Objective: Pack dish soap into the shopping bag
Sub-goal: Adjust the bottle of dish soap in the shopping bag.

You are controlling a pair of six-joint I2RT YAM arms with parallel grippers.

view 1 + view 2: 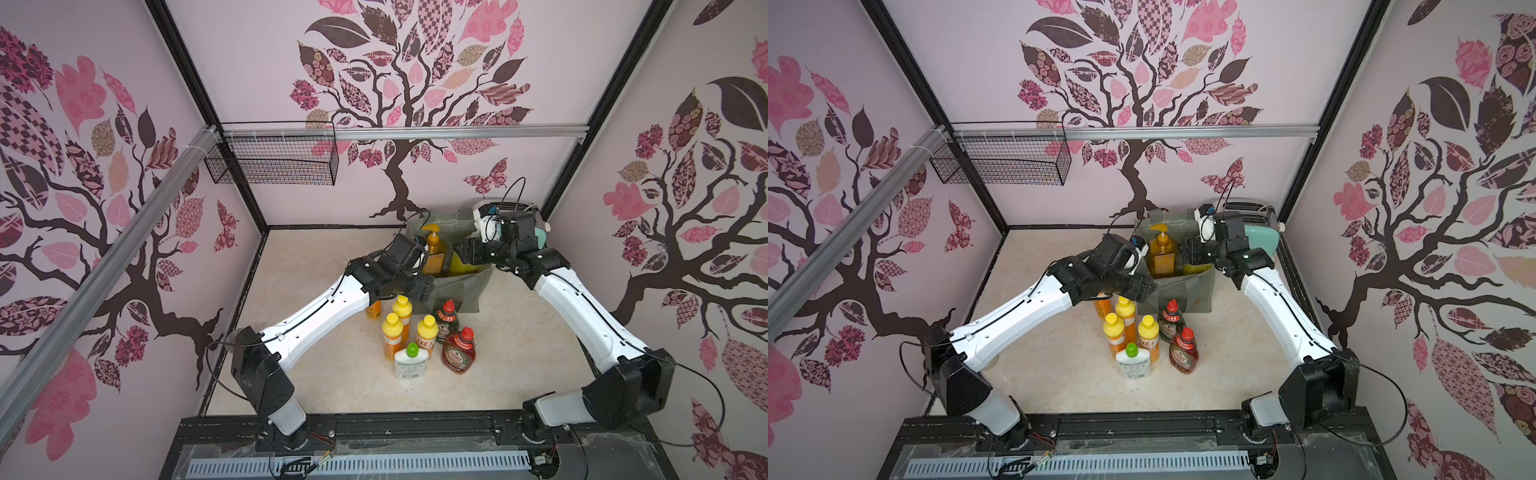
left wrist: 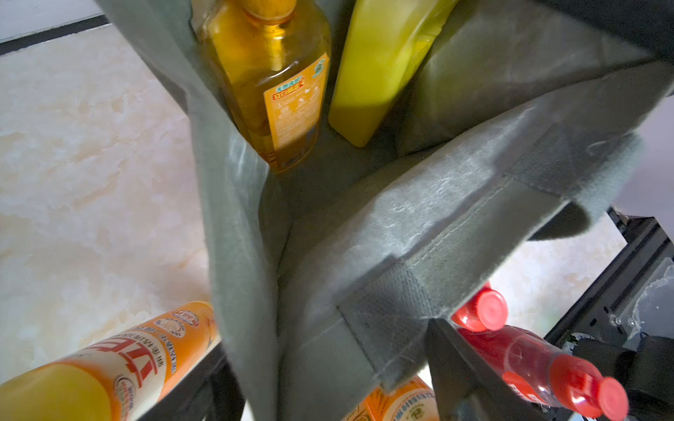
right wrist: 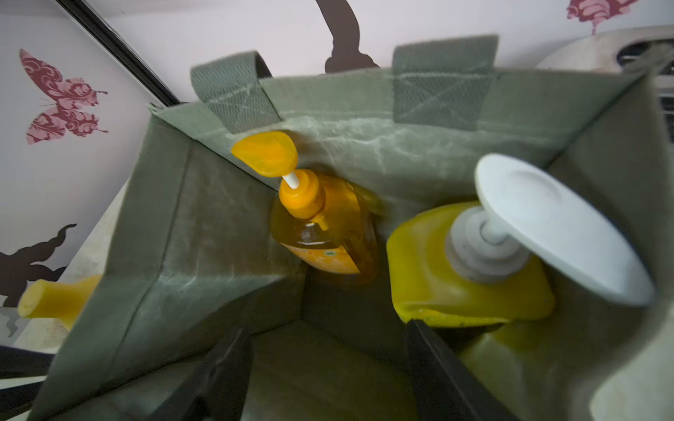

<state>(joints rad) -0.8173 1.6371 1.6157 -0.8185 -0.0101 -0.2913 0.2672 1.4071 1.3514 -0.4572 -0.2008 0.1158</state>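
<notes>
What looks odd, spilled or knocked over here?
Nothing spilled or toppled. The loose bottles stand upright on the table; two pump bottles sit inside the shopping bag. Only the toaster behind the bag seems unrelated.

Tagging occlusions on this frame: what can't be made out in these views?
Fourth small orange bottle: both top views, mostly under the left arm.
Big yellow bottle: both top views, right arm covers all but a sliver.
Toaster: in a top view, partly behind the right arm.
Left fingers: left wrist view, cut off by the bottom edge.

Grey-green shopping bag with orange pump bottle and yellow bottle inside, red-capped bottles just outside
</notes>
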